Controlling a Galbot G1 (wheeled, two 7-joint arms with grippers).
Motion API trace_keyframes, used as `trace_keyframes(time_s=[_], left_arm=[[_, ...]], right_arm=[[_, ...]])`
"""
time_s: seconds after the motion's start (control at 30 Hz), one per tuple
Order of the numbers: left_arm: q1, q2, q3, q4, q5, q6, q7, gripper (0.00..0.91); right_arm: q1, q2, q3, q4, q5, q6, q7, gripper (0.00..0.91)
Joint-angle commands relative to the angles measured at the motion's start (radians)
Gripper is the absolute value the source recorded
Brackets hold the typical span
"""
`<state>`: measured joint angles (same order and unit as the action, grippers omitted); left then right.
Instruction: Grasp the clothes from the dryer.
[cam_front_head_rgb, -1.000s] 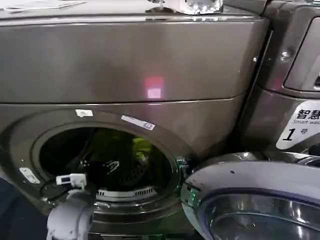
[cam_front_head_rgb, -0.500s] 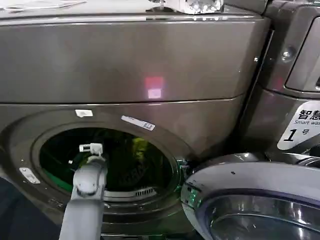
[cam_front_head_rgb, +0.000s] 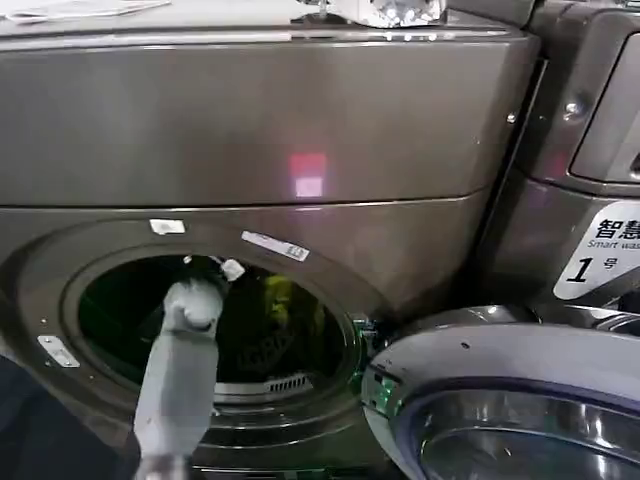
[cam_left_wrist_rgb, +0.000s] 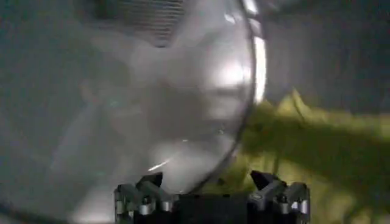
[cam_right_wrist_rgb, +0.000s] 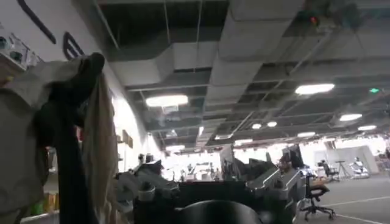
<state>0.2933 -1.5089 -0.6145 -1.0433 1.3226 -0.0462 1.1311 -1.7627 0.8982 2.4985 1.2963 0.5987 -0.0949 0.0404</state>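
Reaching through the porthole of the dryer (cam_front_head_rgb: 300, 130), the left gripper (cam_left_wrist_rgb: 212, 182) sits inside the drum with its two dark fingertips set wide apart and nothing between them. In the left wrist view we see the clothes (cam_left_wrist_rgb: 311, 140), a crumpled yellow-green mass, just beyond one fingertip (cam_left_wrist_rgb: 263, 180); the other fingertip faces a curved, shiny grey drum surface (cam_left_wrist_rgb: 152, 103). We cannot tell whether the fingertip touches the fabric.

From the head view we note the left arm (cam_front_head_rgb: 180, 370), pale grey, rising from the lower edge of the frame and crossing the porthole rim, its wrist end near the upper part of the opening. The clothes (cam_front_head_rgb: 283, 297) show as a small yellow-green patch deep in the dark drum, to the right of the wrist and well smaller than the opening. The dryer front is dark grey-bronze with a small pink light (cam_front_head_rgb: 308, 175) above the porthole and white labels on the ring around it.

The round door (cam_front_head_rgb: 500, 400), chrome-rimmed with a glass centre, hangs open at the lower right. A neighbouring machine stands to the right, bearing a white "1" sticker (cam_front_head_rgb: 600, 250).

The right gripper (cam_right_wrist_rgb: 210, 189) points up toward a ceiling with ducts and strip lights (cam_right_wrist_rgb: 167, 100); its fingers stand apart, holding nothing. A beige and dark cloth (cam_right_wrist_rgb: 61, 134) hangs beside it.
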Motion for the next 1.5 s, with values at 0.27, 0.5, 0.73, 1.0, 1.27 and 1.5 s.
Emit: trace_keyframes(time_s=[0.27, 0.5, 0.73, 1.0, 1.27, 1.5], left_arm=[[-0.132, -0.007, 0.049, 0.238, 0.220, -0.045, 0.141, 0.907], [-0.173, 0.000, 0.053, 0.354, 0.169, -0.076, 0.103, 0.907], [-0.155, -0.005, 0.096, 0.360, 0.105, -0.109, 0.062, 0.907], [-0.165, -0.022, 0.109, 0.427, 0.126, -0.113, 0.054, 0.907], [-0.175, -0.018, 0.086, 0.498, 0.115, -0.114, 0.053, 0.907], [-0.163, -0.017, 0.068, 0.534, 0.089, -0.127, 0.069, 0.250]], right_arm=[[0.025, 0.003, -0.028, -0.004, -0.021, 0.008, -0.004, 0.907], [0.026, 0.006, -0.031, -0.001, -0.022, 0.011, -0.004, 0.907], [0.029, 0.005, -0.038, 0.003, -0.023, 0.012, -0.004, 0.907], [0.030, 0.009, -0.044, 0.005, -0.023, 0.014, -0.004, 0.907], [0.041, 0.013, -0.059, 0.014, -0.023, 0.015, -0.004, 0.907], [0.040, 0.014, -0.063, 0.011, -0.023, 0.018, -0.006, 0.907]])
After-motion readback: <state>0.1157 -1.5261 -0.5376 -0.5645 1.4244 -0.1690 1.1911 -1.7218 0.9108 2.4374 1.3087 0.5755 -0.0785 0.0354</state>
